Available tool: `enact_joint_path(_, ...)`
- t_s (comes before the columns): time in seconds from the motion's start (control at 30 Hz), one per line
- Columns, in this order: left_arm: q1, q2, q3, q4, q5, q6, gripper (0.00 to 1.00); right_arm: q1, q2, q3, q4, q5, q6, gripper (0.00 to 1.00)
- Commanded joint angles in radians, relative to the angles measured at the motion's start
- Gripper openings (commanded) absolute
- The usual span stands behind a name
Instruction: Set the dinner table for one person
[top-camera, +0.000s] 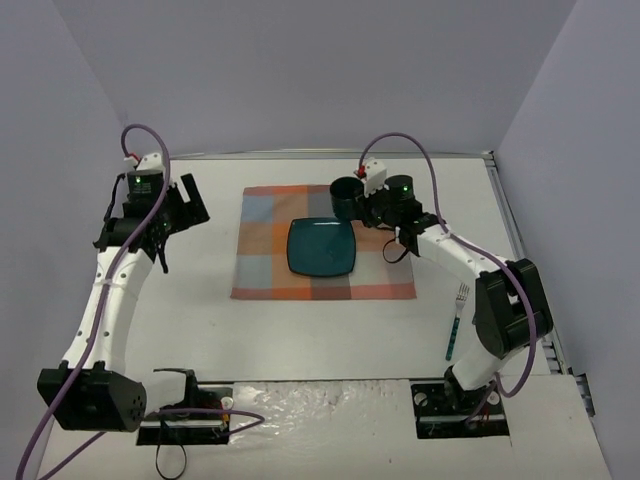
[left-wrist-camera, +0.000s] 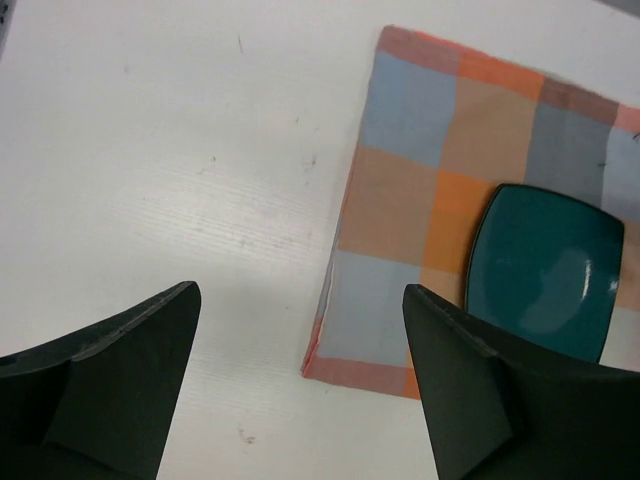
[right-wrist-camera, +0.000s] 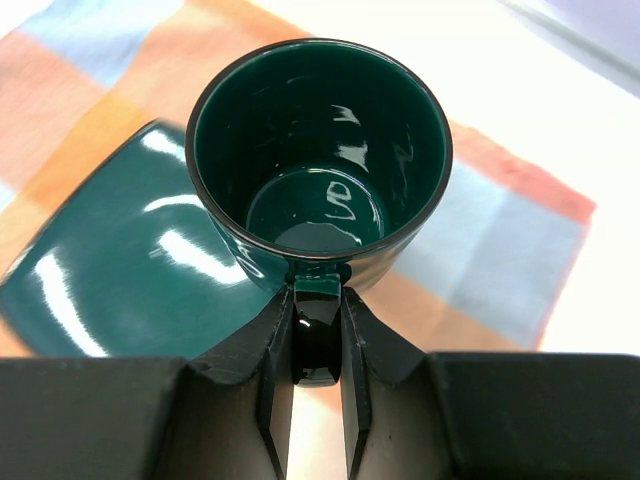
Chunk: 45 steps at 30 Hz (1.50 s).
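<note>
The green mug (right-wrist-camera: 320, 160) is clamped by its handle in the right gripper (right-wrist-camera: 318, 350), centre frame, above the placemat (right-wrist-camera: 520, 260). The left gripper (left-wrist-camera: 300, 295) is spread wide, nothing held, over the dinner table (left-wrist-camera: 150, 150) filling the left of its view.

plaid placemat (top-camera: 265, 250) | teal plate (top-camera: 321, 247) on it | dark-green mug (top-camera: 346, 195) | fork (top-camera: 457, 320) well right
</note>
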Motion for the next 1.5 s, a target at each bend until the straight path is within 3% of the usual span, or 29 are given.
enact_joint_path(0.0, 0.005, -0.006, -0.086, 0.118, 0.005, 0.019, 0.8, -0.1, -0.033, -0.002, 0.291, -0.148, -0.033, 0.0)
enact_joint_path(0.23, 0.021, 0.048, -0.12, 0.115, 0.014, 0.039, 0.8, -0.217, 0.085, 0.075, 0.401, -0.252, -0.071, 0.0)
enact_joint_path(0.5, 0.024, 0.051, -0.127, 0.121, 0.014, 0.044, 0.8, -0.28, 0.202, 0.179, 0.358, -0.31, -0.165, 0.0)
enact_joint_path(1.3, 0.027, 0.094, -0.125, 0.121, 0.011, 0.058, 0.8, -0.338, 0.392, 0.202, 0.403, -0.345, -0.192, 0.0)
enact_joint_path(1.47, 0.028, 0.094, -0.125, 0.122, 0.01, 0.059, 0.8, -0.356, 0.357, 0.131, 0.406, -0.348, -0.197, 0.26)
